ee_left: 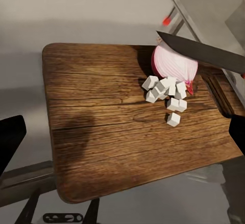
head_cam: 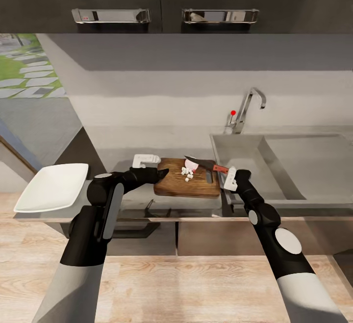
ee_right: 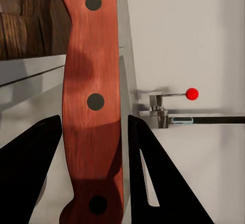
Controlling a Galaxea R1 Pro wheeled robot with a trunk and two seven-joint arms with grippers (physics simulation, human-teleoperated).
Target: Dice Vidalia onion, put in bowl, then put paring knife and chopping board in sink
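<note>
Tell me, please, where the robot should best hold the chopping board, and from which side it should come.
Probably the bare short end of the chopping board facing the bowl, reached from that side by the left hand. That end is clear wood, while the diced onion, the paring knife and the right hand crowd the sink-side end.

No readable text, label, brand, number or sign anywhere. Plain unmarked faces on the brown wooden chopping board, the orange-red riveted knife handle and the white square bowl. Small red specks on the steel handle of the dark upper cabinet, too small to make out.
</note>
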